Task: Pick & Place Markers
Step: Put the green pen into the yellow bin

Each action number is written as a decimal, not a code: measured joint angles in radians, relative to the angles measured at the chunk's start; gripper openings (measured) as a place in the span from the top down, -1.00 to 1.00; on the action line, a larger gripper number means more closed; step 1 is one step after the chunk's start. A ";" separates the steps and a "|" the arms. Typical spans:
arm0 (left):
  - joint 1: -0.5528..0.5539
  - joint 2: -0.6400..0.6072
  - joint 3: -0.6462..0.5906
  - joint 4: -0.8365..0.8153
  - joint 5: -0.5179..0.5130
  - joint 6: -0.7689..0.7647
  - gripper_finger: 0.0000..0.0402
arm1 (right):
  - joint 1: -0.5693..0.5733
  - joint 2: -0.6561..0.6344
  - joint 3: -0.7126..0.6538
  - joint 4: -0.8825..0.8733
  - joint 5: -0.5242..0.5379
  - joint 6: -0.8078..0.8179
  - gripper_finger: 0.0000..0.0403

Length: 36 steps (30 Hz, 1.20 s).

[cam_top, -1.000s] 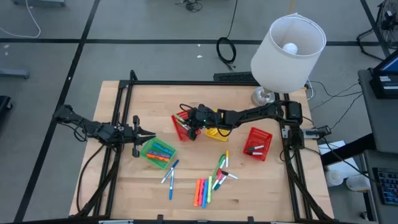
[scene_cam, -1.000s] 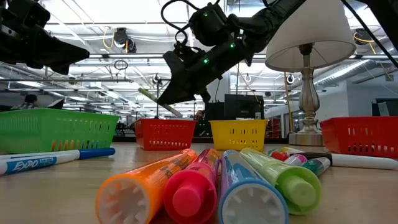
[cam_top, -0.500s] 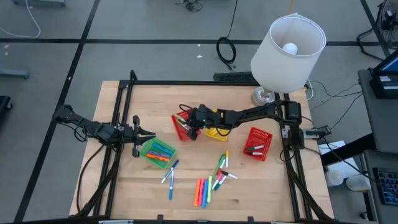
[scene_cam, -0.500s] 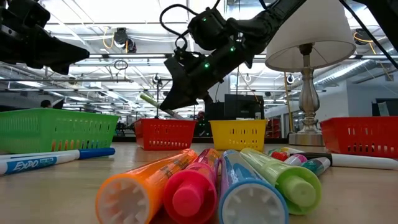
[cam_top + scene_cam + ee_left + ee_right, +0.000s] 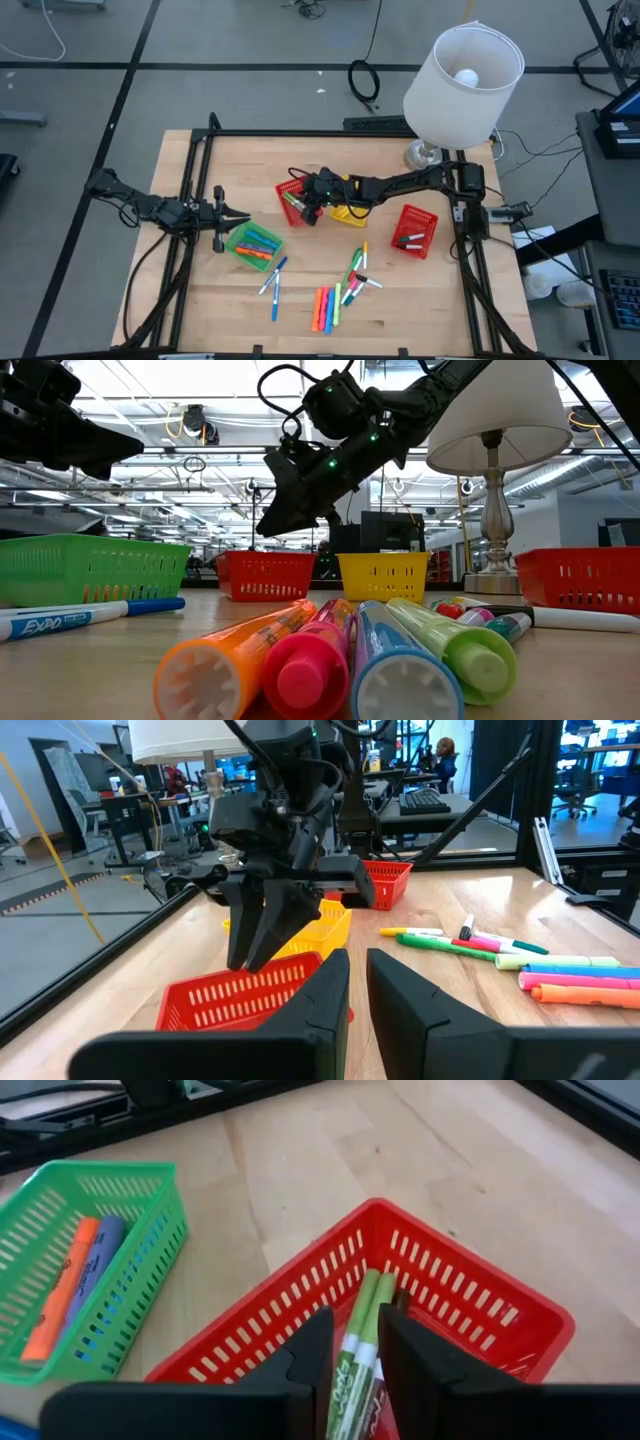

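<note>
My right gripper (image 5: 300,205) (image 5: 268,525) hangs open over the left red basket (image 5: 286,189), its fingers slanting down and holding nothing. Through the gap in the right wrist view, two green markers (image 5: 358,1342) lie on the bottom of that basket (image 5: 480,1295). Several loose markers (image 5: 330,305) lie on the table near its near edge, and more markers (image 5: 357,270) lie just beyond them. The green basket (image 5: 253,243) holds several markers (image 5: 60,1290). My left gripper (image 5: 247,215) (image 5: 358,960) waits slightly open at the table's left, just beyond the green basket.
A yellow basket (image 5: 347,212) stands right of the left red basket, and a second red basket (image 5: 415,230) with markers stands farther right. A lamp (image 5: 463,70) rises at the far right corner. Two blue-and-white markers (image 5: 272,285) lie near the green basket.
A green marker that stuck out below my right gripper's fingers in the earlier low views no longer shows there. The gripper itself has moved slightly down over the left red basket.
</note>
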 joint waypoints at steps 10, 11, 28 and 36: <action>0.000 0.000 0.000 0.000 0.000 0.001 0.76 | 0.079 -0.197 0.000 -0.118 -0.178 -0.167 0.70; 0.000 0.000 0.000 0.000 0.000 0.001 0.76 | 0.104 -0.229 0.001 -0.137 -0.164 -0.191 0.71; 0.000 0.000 0.000 0.000 0.000 -0.012 0.76 | 0.553 -0.456 0.078 -0.921 0.237 -0.180 0.98; 0.000 0.000 0.000 0.000 0.000 -0.023 0.76 | 0.540 -0.453 -0.213 -0.704 0.198 -0.232 0.98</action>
